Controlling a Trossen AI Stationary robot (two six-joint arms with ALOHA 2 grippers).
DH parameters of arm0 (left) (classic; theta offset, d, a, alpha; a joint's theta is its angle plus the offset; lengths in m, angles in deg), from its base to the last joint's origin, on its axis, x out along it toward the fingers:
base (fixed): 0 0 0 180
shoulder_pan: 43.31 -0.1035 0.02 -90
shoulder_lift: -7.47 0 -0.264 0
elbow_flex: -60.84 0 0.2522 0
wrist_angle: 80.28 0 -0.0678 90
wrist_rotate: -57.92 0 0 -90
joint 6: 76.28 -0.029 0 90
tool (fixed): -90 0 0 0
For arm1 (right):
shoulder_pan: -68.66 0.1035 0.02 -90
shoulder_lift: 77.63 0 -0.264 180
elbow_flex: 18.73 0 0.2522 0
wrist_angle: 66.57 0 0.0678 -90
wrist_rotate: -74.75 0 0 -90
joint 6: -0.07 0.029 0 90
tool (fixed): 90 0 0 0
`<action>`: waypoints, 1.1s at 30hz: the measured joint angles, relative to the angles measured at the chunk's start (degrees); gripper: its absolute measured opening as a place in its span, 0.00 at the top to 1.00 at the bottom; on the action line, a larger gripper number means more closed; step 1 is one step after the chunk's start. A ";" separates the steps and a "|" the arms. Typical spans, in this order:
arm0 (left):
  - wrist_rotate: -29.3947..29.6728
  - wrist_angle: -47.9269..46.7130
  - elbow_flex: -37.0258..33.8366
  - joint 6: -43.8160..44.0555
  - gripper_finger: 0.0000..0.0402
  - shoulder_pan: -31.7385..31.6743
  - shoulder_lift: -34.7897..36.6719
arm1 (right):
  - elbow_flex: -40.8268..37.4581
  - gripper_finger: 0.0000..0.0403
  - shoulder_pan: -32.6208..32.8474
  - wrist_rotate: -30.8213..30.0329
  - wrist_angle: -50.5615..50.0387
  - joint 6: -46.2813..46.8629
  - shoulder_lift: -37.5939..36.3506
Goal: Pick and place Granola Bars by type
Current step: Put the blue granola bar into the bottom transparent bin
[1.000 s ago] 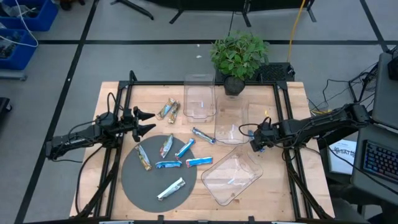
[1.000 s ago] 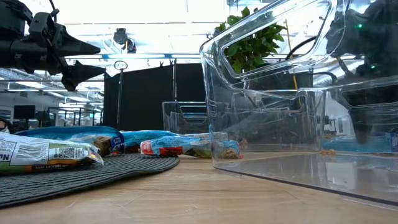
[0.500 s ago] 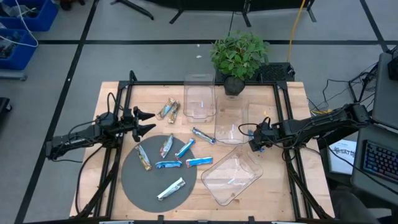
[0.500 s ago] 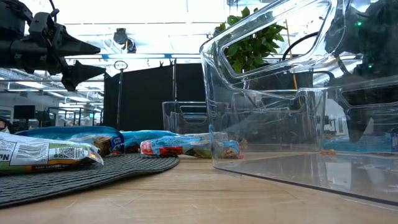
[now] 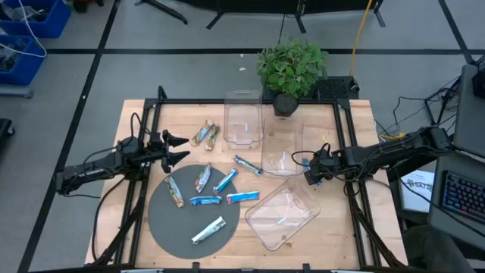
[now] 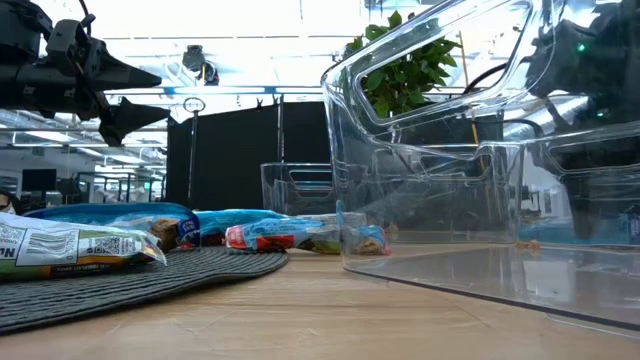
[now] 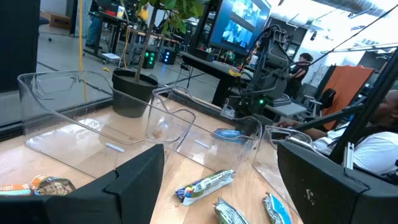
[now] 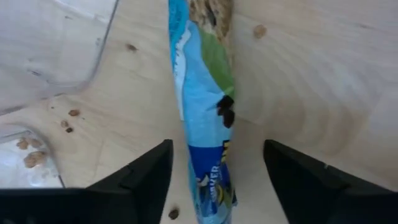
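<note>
Your right gripper [image 8: 214, 171] hangs directly over a blue granola bar [image 8: 205, 124] lying on the bare wood. The bar runs lengthwise down the middle of the gap, both dark fingers [image 8: 134, 177] standing clear of its sides, so the jaws are open and grip nothing. In the high view that gripper [image 5: 311, 173] sits near the table's right side, wedged between the middle clear bin [image 5: 282, 152] and the tilted clear bin [image 5: 282, 216] nearest the front edge. A bin corner and scattered crumbs lie just beside the bar in the right wrist view, so room on that side is tight.

Your left gripper [image 5: 176, 149] waits above the table's left part with its jaws apart and empty, just beyond the round grey mat [image 5: 163, 224]. On the mat lie several bars: blue ones [image 5: 242, 197] and a silvery-white bar [image 5: 208, 230]. Two tan bars [image 5: 205, 134] rest on the wood beside the far clear bin [image 5: 242, 121], and another blue bar [image 5: 248, 165] lies off the mat near the middle bin.

From above, the bar under the right gripper is hidden by the arm. In the low view the tilted bin fills the right side and blurs what is behind it.
</note>
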State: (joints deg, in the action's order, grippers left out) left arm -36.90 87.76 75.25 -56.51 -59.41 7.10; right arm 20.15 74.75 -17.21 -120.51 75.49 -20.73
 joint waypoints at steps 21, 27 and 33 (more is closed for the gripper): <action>0.00 0.00 0.00 0.00 0.23 0.00 0.01 | -0.21 0.97 0.02 0.80 -1.80 -2.84 -1.87; 0.00 -0.02 0.00 0.00 0.23 0.00 -0.01 | -0.19 0.97 0.02 0.79 -1.86 -2.82 -1.88; 0.00 0.00 0.00 0.00 0.23 0.00 -0.01 | -0.17 0.99 0.02 0.72 -1.91 -3.50 -1.90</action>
State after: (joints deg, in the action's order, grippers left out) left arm -36.90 87.76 75.25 -56.51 -59.41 7.08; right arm 19.98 74.77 -16.49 -122.42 71.99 -22.63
